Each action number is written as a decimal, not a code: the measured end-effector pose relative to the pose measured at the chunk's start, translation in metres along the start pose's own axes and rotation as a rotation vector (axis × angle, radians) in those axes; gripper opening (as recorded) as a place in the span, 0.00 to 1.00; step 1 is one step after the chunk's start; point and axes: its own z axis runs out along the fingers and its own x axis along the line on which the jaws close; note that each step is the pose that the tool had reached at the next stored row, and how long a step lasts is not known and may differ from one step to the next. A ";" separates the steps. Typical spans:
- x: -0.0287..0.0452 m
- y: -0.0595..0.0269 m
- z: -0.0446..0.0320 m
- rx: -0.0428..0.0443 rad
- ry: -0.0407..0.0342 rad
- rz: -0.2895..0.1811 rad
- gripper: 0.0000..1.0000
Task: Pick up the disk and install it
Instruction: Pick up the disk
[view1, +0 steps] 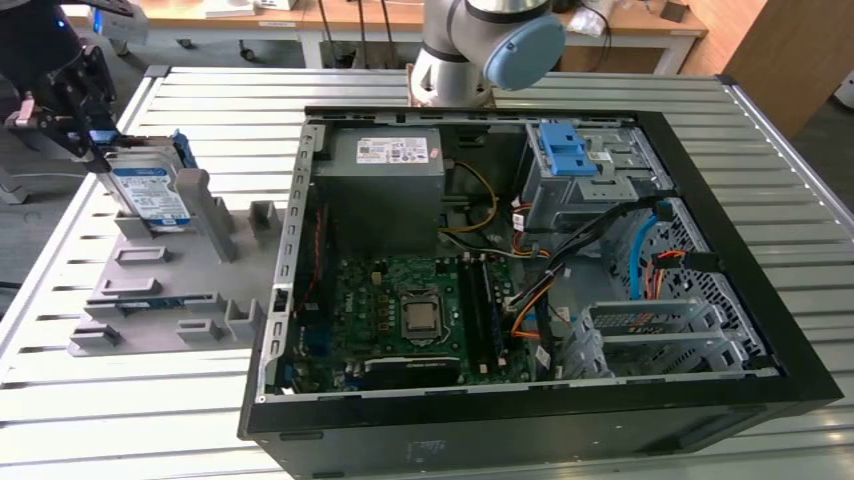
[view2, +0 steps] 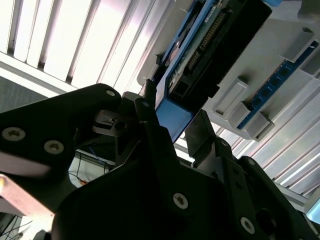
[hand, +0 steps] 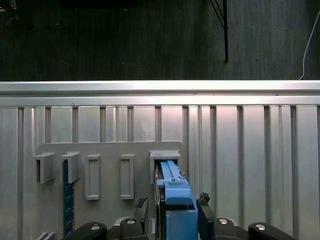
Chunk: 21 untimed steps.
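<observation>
Silver disk in its blue carrier (view1: 144, 190): stands on edge in a slot of the fixture plate, at the exterior view's left, with its white-and-blue label facing outward.
Grey fixture plate (view1: 147, 300): lies flat on the slatted metal table (view1: 134, 430) and carries several raised slots. The disk sits in the one farthest from the viewer.
Gripper (view1: 96, 150): hangs at the disk's upper end, with the carrier's blue end between its two fingers (hand: 204, 207) in both wrist views.
Pincer state: spread. In the first wrist view a thin strip of the plate shows between one finger and the disk's edge, so the hold reads as not yet closed.
Computer case (view1: 534, 435): lies open beside the plate, at the exterior view's right and well apart from the disk. Its motherboard and grey power-supply box are exposed.
Step in hand: the pick-up, judged to be at the grasp stage. The disk is seated in its slot, and installation is not yet begun.
Demand of the next move: judged to be an even closure on the carrier's two broad sides, centred so the disk does not tilt. The pull should then run straight along the slot, so the carrier does not bind on the slot walls.
</observation>
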 end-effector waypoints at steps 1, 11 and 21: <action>-0.0004 0.0004 0.0010 0.0001 -0.0001 0.000 0.51; -0.0015 0.0010 0.0090 -0.0006 0.0001 0.000 0.51; -0.0026 0.0010 0.0101 -0.0012 0.0025 0.000 0.51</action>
